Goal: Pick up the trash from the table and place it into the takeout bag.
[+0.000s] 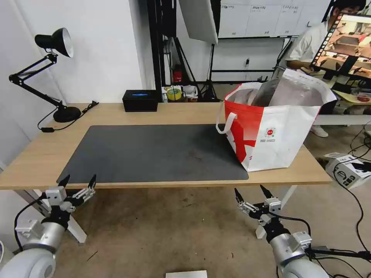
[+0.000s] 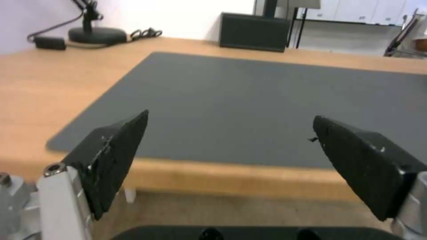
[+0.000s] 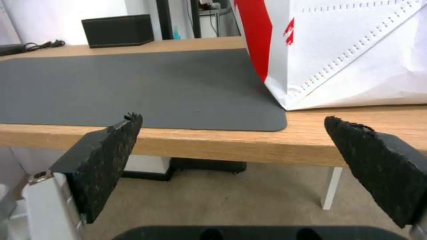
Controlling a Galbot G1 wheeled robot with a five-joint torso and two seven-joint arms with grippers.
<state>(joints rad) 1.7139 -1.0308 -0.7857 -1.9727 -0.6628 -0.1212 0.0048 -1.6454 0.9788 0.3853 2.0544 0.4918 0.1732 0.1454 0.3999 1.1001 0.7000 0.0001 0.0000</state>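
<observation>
Currently, a long light-wood desk [image 1: 38,158] on white legs carries a large dark grey rectangular mat [image 1: 154,152] and one large white-and-red takeout bag [image 1: 276,127] with white loop handles, a small round red logo and a silver foil lining. The bag stands upright at the desk's right end, its base overlapping the mat's right edge, its mouth open upward.

No loose trash lies on the mat or the bare wood; whatever the bag contains is hidden behind its walls. Judging from this, the clearing looks finished or nearly so.

Two grippers hang at about table-top height by the desk's near edge. The left gripper [image 1: 78,181] sits by the near left corner of the mat, jaws spread wide, holding nothing. The right gripper [image 1: 251,192] sits by the near edge, just in front of the bag's front corner, jaws equally wide and empty. The right arm is clearly the nearer to the bag, which lies forward of it; the left is well apart from it.

Along the far edge stand one black box with a blue top [image 1: 140,100] and one black desk lamp [image 1: 50,73] at the far left corner.
</observation>
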